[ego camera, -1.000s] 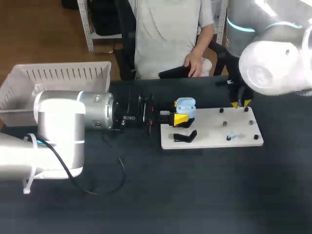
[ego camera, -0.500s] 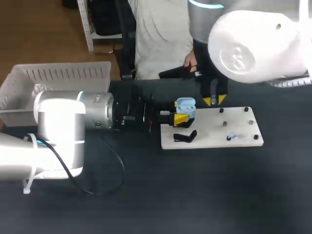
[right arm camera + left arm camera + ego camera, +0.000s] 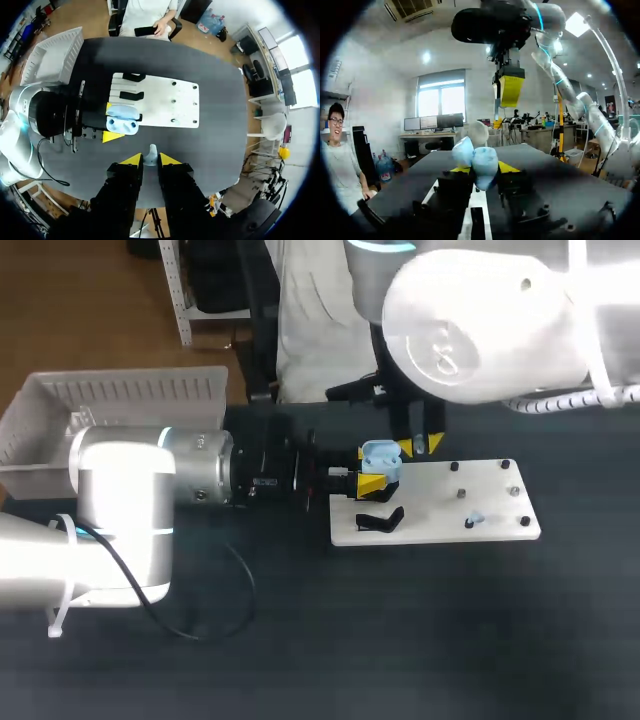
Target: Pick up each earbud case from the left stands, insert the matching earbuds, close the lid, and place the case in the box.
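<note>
On the dark table, over a white board, the left gripper clamps the open blue case between its fingers. The right gripper, pinching an earbud, hangs above the case.

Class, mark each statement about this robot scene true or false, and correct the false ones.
1. The left gripper holds the light blue earbud case. True.
2. The case's lid is closed. False: it stands open.
3. The right gripper is empty. False: a small pale earbud sits between its fingers.
4. A black stand sits on the white board. True.
</note>
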`<state>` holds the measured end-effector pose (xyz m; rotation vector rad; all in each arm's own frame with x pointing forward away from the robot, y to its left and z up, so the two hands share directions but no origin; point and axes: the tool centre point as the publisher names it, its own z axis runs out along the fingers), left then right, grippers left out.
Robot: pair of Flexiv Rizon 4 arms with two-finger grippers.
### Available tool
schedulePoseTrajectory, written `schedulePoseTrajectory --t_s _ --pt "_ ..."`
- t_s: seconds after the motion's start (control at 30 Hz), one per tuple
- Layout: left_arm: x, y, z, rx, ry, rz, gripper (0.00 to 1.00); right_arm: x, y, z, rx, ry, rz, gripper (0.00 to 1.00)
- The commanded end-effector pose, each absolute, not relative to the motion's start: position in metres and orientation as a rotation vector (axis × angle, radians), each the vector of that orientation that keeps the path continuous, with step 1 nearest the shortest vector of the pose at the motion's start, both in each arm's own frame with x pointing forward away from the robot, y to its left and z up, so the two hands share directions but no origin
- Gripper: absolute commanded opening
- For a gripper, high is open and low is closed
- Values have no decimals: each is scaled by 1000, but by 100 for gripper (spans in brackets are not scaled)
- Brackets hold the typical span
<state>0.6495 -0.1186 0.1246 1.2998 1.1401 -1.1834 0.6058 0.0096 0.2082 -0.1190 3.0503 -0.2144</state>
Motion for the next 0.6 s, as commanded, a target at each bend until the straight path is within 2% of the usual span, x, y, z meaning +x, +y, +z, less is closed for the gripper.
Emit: schedulePoseTrajectory --t_s 0.03,0.4,0.6 --pt "647 -120 124 1293 1141 -1173 0 604 9 208 -116 3047 -216 0" --pt "647 -120 124 1293 1141 -1173 0 604 10 210 -93 3049 -217 0" --pt "647 -120 124 1293 1141 -1173 0 600 13 219 324 3048 -227 0"
